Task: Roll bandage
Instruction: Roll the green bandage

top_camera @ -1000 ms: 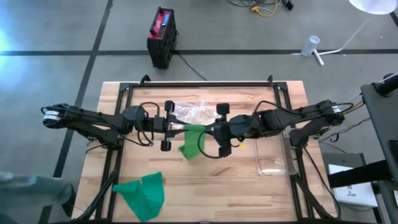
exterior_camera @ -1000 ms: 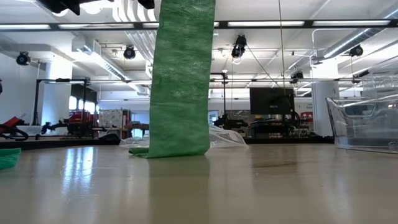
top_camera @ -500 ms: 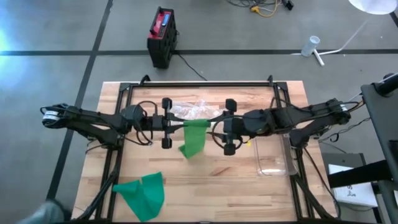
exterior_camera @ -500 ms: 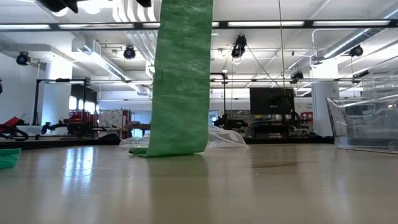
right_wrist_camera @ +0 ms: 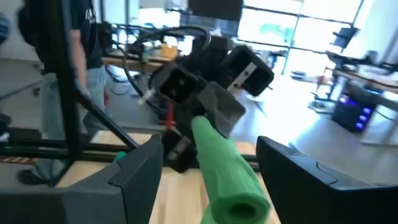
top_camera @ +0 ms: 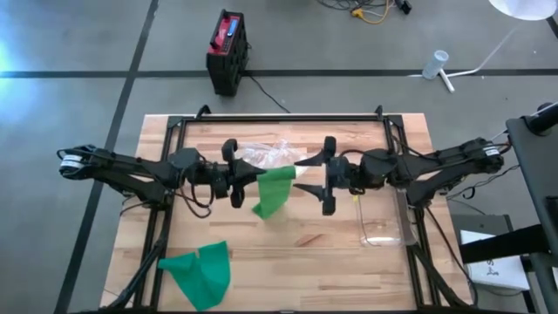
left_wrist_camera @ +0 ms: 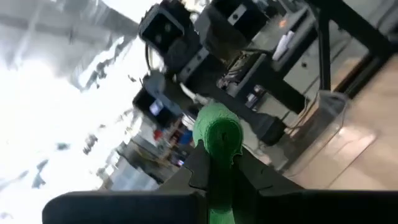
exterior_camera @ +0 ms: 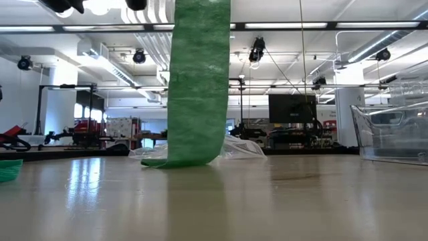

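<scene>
- I see the left end effector [top_camera: 247, 177] clenched on the green fabric bandage strip [top_camera: 274, 193], its tail touching the wooden bench [top_camera: 305, 253].
- I see the right end effector [top_camera: 317, 174] released, just beside the strip.

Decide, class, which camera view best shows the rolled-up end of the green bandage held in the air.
The right wrist view: the green bandage roll fills the space between the open right gripper fingers. The left wrist view shows its end clamped in the shut left gripper. The high view shows it small; the low view shows only the hanging strip.
</scene>
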Tool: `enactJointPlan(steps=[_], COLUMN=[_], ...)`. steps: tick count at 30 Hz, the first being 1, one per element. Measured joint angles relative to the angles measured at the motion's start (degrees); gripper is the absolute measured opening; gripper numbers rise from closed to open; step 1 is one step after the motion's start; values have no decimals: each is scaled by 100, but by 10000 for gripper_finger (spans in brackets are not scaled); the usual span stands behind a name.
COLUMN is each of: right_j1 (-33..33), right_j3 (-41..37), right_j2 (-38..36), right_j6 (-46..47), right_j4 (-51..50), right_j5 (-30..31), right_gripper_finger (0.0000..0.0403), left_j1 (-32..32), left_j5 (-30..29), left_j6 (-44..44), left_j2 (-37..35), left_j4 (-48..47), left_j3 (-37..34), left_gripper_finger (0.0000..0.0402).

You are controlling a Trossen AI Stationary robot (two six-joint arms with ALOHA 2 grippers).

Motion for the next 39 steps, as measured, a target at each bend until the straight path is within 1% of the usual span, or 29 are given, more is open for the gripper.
enactJointPlan(steps=[3, 7, 9, 16, 21, 25, 28, 31, 36, 39], right_j1=[-108, -183, -206, -239, -241, -232, -229, -192, -192, -193], right_j3=[-28, -67, -67, -68, -106, -113, -126, -157, -170, -201], right_j2=[128, 271, 329, 476, 466, 421, 447, 474, 472, 472], right_j6=[-108, -385, -459, -569, -524, -569, -853, -1240, -1464, -1650], right_j4=[244, 357, 365, 365, 347, 366, 335, 301, 789, 1030], right_j5=[-213, -224, -226, -280, -296, -290, -274, -255, -225, -222], right_gripper_finger=[250, 243, 238, 231, 228, 222, 219, 214, 193, 174], left_j1=[-26, -33, -33, -31, -31, -37, -37, -39, -39, -37], left_j5=[6, 43, 164, 561, 559, 561, 577, 596, 609, 607], left_j6=[901, 2212, 2701, 2786, 2782, 2760, 2479, 1793, 42, -1481], left_j2=[3, 3, 3, -4, -8, -8, -8, -15, -15, 19], left_j4=[19, 36, 24, -191, -686, -739, -753, -729, -739, -696], left_j3=[0, 0, 0, 212, 423, 528, 631, 722, 881, 1039], left_gripper_finger=[17, 17, 17, 17, 17, 17, 17, 17, 17, 17])
